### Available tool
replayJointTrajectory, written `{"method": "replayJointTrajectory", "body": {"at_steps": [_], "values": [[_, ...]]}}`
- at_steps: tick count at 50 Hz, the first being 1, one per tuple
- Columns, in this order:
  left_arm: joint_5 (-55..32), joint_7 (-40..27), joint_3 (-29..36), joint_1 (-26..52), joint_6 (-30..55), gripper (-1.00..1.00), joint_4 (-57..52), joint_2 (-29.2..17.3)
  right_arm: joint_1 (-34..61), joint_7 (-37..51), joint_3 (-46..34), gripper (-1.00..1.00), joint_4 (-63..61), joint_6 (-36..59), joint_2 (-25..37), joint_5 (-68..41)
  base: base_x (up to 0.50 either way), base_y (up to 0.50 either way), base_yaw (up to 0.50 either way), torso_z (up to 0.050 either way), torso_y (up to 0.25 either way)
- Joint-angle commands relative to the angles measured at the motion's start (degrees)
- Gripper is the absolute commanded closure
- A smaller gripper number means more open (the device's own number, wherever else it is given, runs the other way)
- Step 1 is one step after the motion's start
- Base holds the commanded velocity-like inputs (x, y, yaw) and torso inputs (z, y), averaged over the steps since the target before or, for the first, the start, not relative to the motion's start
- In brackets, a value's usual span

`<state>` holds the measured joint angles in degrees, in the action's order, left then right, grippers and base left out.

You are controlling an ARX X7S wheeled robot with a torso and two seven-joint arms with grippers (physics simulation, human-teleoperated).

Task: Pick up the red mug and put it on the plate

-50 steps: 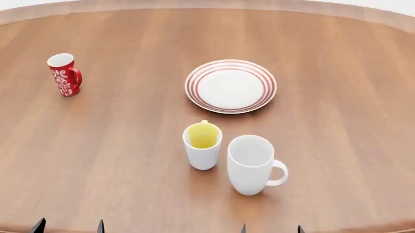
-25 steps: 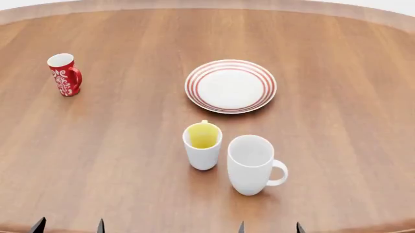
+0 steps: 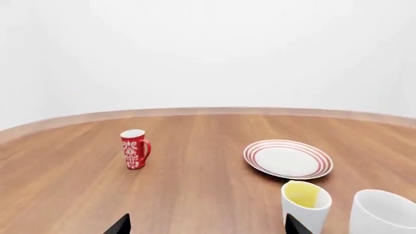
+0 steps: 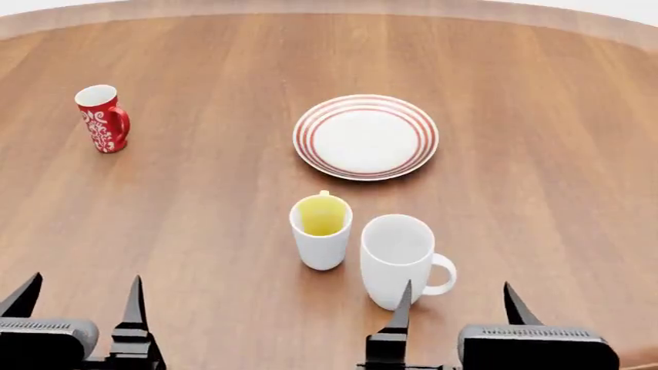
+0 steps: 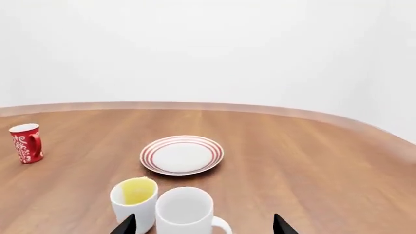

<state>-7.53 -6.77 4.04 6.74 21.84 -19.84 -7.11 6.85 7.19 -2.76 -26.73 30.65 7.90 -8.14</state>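
- Red mug [image 4: 102,118]: upright on the table [image 4: 206,231], handle toward the plate side, untouched; it stands well ahead of the left claw [image 4: 79,301] and slightly to that claw's left, far from the right claw [image 4: 458,302].
- Plate [image 4: 366,136]: bare, well ahead of both claws, nearer the right claw's line; well apart from the red mug.
- Left claw: fingers apart, holding nothing, at the near table edge. In the left wrist view the red mug [image 3: 134,149] sits ahead between the two fingertips, with the plate [image 3: 288,159] off to one side.
- Right claw: fingers apart, holding nothing; the plain white mug [image 4: 399,260] stands just ahead of its left finger, with the yellow-lined mug [image 4: 320,230] beside that mug.
- Progress: nothing is done yet. No grasp, no lift, no placement.
- Remaining, as a judgement: reach the left claw forward to the red mug, close on it, lift, carry it rightward, and set it on the plate. The two white mugs lie off that path and are best left alone.
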Motion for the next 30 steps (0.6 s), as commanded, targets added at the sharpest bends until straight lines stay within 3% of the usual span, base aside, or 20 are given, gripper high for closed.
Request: {"method": "replayJointTrajectory", "body": {"at_steps": [1,12,18,30], "values": [[-1.3,-0.6,0.2,1.7,4.7,-1.0,-4.0,-1.0,3.6,3.3,4.7,-1.0,-2.9,7.8,1.3,-1.3,0.0,0.0,0.0,0.0,0.0],[-1.8,-0.9,0.4,2.2,3.7,-1.0,-2.0,-1.4,6.1,6.8,20.0,-1.0,-8.3,16.6,4.1,-5.5,0.0,0.0,0.0,0.0,0.0],[-2.0,-1.1,0.6,2.4,3.0,-1.0,-0.7,-1.5,5.0,6.2,21.6,-1.0,-9.9,16.2,4.7,-6.5,0.01,0.0,0.0,0.0,0.0],[-2.4,-1.5,1.1,2.7,2.6,-1.0,0.1,-1.9,5.8,6.8,20.5,-1.0,-9.4,17.7,5.0,-6.7,0.48,0.0,0.0,0.0,0.0]]}}
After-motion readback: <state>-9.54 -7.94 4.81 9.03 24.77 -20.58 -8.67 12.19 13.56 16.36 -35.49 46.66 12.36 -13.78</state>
